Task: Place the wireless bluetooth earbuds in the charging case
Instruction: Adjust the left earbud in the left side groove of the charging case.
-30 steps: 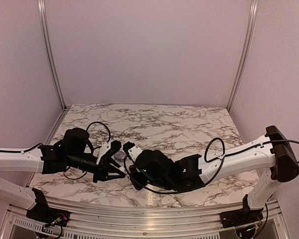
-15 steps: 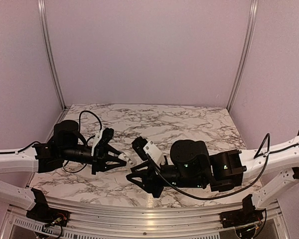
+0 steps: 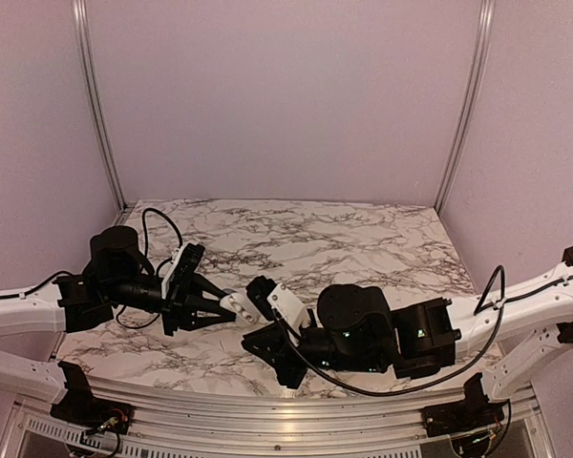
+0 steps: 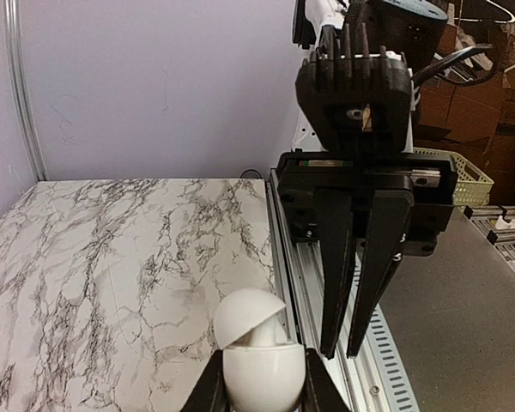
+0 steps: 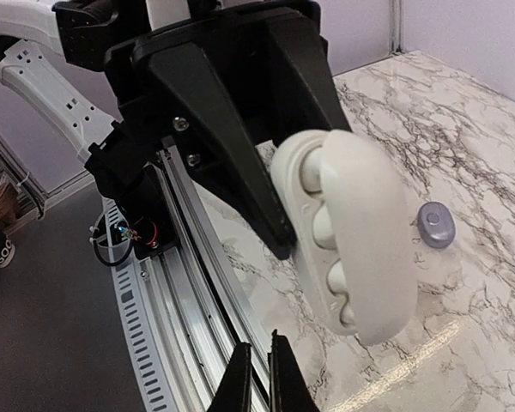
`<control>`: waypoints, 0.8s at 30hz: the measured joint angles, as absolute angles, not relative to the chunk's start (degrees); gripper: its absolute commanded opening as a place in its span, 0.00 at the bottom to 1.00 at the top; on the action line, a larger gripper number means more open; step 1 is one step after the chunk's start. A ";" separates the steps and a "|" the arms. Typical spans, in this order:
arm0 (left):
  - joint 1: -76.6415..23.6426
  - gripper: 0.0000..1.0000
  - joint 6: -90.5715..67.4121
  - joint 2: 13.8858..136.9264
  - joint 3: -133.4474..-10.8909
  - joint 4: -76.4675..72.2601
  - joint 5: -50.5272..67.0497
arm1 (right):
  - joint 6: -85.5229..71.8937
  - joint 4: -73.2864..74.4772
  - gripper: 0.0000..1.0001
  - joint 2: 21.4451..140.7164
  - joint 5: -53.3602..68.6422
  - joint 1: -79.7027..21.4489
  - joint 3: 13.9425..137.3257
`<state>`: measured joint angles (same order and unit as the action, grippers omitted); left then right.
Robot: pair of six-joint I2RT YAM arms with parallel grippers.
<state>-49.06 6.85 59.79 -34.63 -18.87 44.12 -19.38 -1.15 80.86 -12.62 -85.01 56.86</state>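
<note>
Grey-veined marble table point(image 3: 363, 239) is enclosed by plain lilac walls. Over its near part the charging case point(image 4: 259, 365) is held clear of the surface, clamped between the fingers of the left gripper point(image 4: 262, 390), and is seen partly open. Facing it, the right gripper point(image 4: 344, 348) is drawn almost closed, only a slit being left between its fingers, and nothing can be seen in them. One small grey object point(image 5: 435, 225) is seen lying on the marble, well apart from the case
</note>
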 measured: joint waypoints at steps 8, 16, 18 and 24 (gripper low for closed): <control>-48.99 0.00 6.92 59.75 -34.63 -19.75 47.64 | -18.72 -1.28 0.03 80.86 -14.76 -84.36 57.23; -48.99 0.00 6.96 60.99 -34.63 -19.90 49.04 | -17.76 -1.23 0.03 80.77 -15.79 -84.36 59.16; -49.01 0.00 6.96 60.99 -34.63 -19.90 49.32 | -17.69 -1.17 0.03 80.60 -16.47 -84.29 59.22; -48.99 0.00 6.96 61.06 -34.63 -19.90 49.47 | -17.69 -0.12 0.03 79.99 -18.61 -84.29 59.22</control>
